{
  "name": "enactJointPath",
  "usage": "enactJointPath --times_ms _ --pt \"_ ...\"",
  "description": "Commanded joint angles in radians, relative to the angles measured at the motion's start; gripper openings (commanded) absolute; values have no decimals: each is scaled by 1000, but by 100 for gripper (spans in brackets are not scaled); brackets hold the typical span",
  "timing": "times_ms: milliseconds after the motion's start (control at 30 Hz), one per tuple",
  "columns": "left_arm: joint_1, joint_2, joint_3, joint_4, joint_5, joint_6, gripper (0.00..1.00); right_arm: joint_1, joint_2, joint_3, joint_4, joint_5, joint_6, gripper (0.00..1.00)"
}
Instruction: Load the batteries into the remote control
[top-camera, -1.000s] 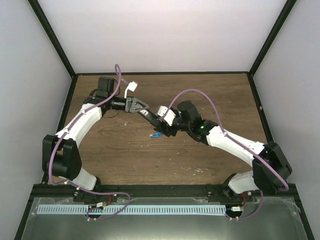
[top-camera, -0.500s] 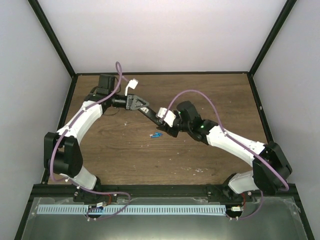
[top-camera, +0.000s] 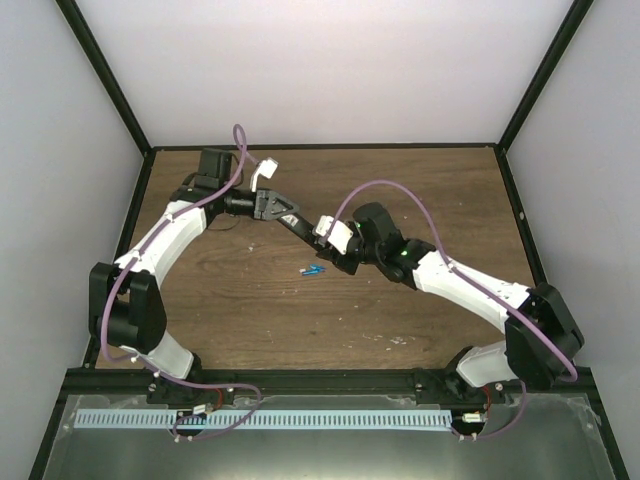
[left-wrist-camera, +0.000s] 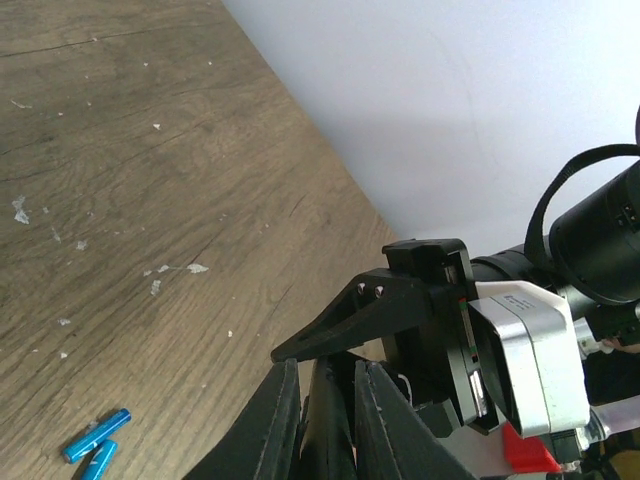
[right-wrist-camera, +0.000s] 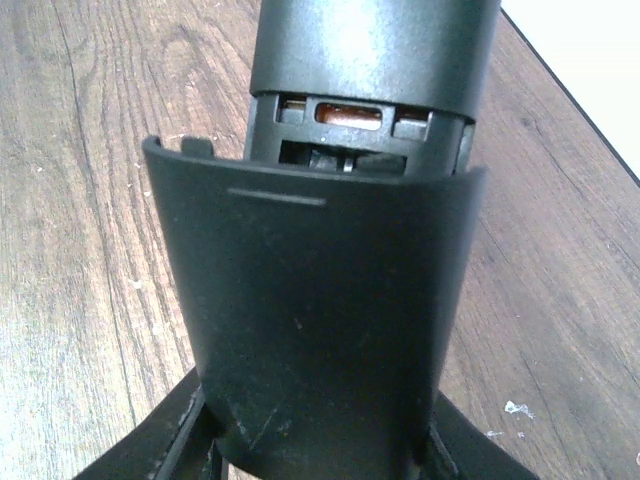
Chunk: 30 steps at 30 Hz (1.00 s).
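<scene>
Cover removal, I reckon | left jaws clamp remote control (top-camera: 303, 231) mid-air over desk (top-camera: 250, 320) | right jaws pinch its cover (right-wrist-camera: 320, 330): pull straight along the bar, no twist | batteries (top-camera: 313, 270) lie on desk nearby

Left gripper (left-wrist-camera: 325, 370): fingers (left-wrist-camera: 278, 420) drawn close together, clamped on a thin dark slab, the remote control (left-wrist-camera: 328, 425), standing on edge between them.

Tabletop (left-wrist-camera: 150, 180): brown wood grain, scattered pale flecks and crumbs.

Batteries (left-wrist-camera: 95, 447): two small bright blue cylinders lying on the tabletop, side by side and nearly parallel, off to one side of the gripper, clear of it.

Right arm's wrist end (left-wrist-camera: 430, 310): just beyond the gripper, a black wedge-shaped bracket with a silver block behind it, a red part beneath and a black cable looping over.

White wall (left-wrist-camera: 450, 100): meets the tabletop edge beyond.
</scene>
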Motion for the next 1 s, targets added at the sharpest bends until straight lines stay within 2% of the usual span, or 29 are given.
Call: enactJointPath --times_ms 0,233,467,667,967 --pt "16 1 32 -35 -88 35 0 -8 6 23 -39 26 -16 30" --pt "85 1 35 -67 -179 50 0 -32 0 -4 -58 18 -5 30" --pt "109 6 27 -33 -265 32 0 -46 4 -1 -89 4 -3 31" --pt "138 10 6 30 -299 -12 0 -52 3 -5 -109 2 -2 32" --pt "192 6 8 38 -299 -18 0 -83 44 19 -188 4 28 33"
